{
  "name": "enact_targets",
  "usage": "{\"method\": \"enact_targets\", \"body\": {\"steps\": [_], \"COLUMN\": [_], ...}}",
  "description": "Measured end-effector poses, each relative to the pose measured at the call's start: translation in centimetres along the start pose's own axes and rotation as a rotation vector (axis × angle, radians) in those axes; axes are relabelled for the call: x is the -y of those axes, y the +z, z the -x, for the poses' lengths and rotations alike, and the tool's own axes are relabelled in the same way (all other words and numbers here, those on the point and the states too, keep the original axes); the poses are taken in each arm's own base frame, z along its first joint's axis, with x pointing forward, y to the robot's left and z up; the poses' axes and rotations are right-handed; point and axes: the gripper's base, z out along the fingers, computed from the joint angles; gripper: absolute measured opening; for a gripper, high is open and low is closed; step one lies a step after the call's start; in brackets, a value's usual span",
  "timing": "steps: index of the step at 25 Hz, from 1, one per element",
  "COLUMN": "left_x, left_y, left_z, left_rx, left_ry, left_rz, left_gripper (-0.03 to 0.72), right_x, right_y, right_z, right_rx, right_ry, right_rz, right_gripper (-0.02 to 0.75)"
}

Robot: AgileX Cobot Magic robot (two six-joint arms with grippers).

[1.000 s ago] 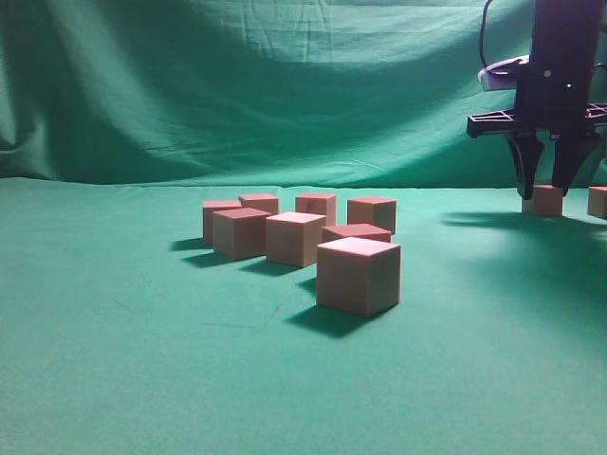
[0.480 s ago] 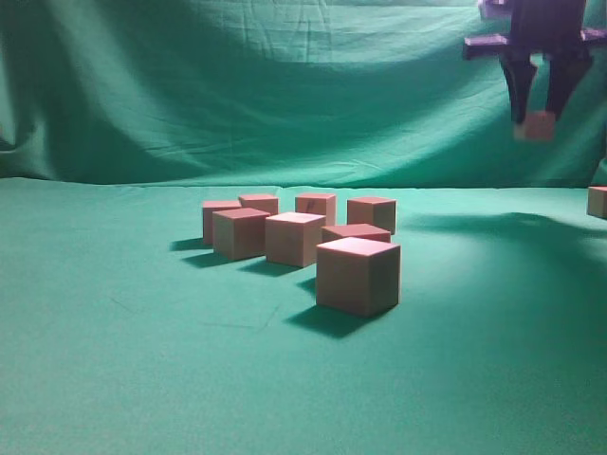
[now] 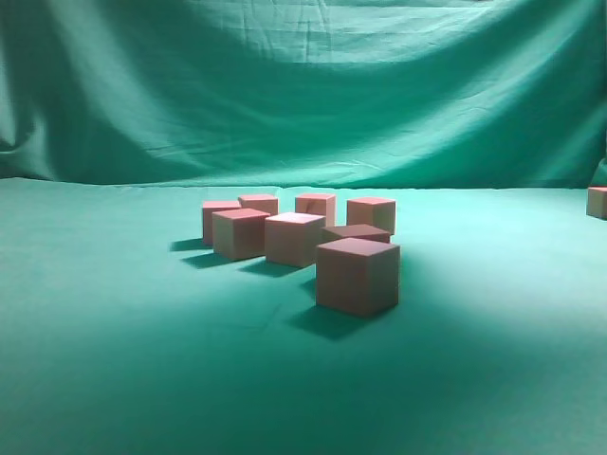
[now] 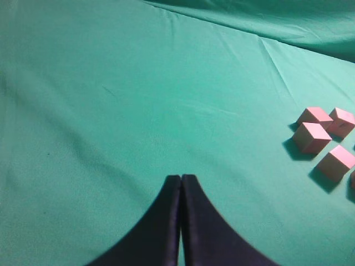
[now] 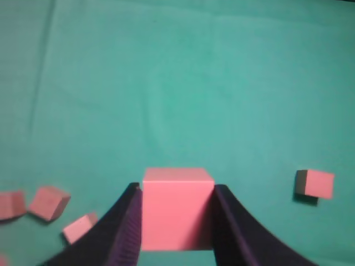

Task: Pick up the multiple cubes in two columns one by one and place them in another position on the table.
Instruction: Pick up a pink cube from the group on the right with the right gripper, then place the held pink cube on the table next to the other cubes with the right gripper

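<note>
Several tan-pink cubes [image 3: 358, 275] stand bunched in two rough columns at the middle of the green table [image 3: 114, 360]; one more cube [image 3: 597, 202] sits at the far right edge. No arm shows in the exterior view. In the right wrist view my right gripper [image 5: 176, 189] is shut on a cube [image 5: 177, 208], held well above the cloth, its dark fingers pressed against both sides. Below it lie a lone cube [image 5: 315, 183] on the right and several cubes [image 5: 49, 202] at lower left. My left gripper [image 4: 181, 178] is shut and empty over bare cloth, with cubes [image 4: 311, 137] off to its right.
A draped green backdrop curtain [image 3: 303, 85] hangs behind the table. Bare cloth stretches left of the cluster and in front of it, with a broad shadow across the foreground.
My right gripper has risen with the cube from the table at the far right and left the exterior view at the top. The cluster has not moved.
</note>
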Motion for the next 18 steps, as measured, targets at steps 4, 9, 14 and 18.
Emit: {"method": "enact_targets", "body": {"steps": [4, 9, 14, 18], "left_x": [0.0, 0.0, 0.0, 0.0], "left_y": [0.0, 0.0, 0.0, 0.0], "left_z": [0.0, 0.0, 0.0, 0.0], "left_rx": [0.0, 0.0, 0.0, 0.0], "left_ry": [0.0, 0.0, 0.0, 0.0], "left_rz": [0.0, 0.0, 0.0, 0.0], "left_gripper": [0.0, 0.0, 0.0, 0.0], "right_x": [-3.0, -8.0, -13.6, -17.7], "right_y": [-2.3, -2.0, -1.4, -1.6], "right_z": [-3.7, -8.8, -13.0, -15.4], "right_rx": [-0.058, -0.183, -0.27, -0.287], "right_ry": [-0.078, -0.226, -0.51, -0.731], "right_rz": [0.046, 0.132, 0.222, 0.323], "right_gripper": [0.274, 0.274, 0.274, 0.274]}}
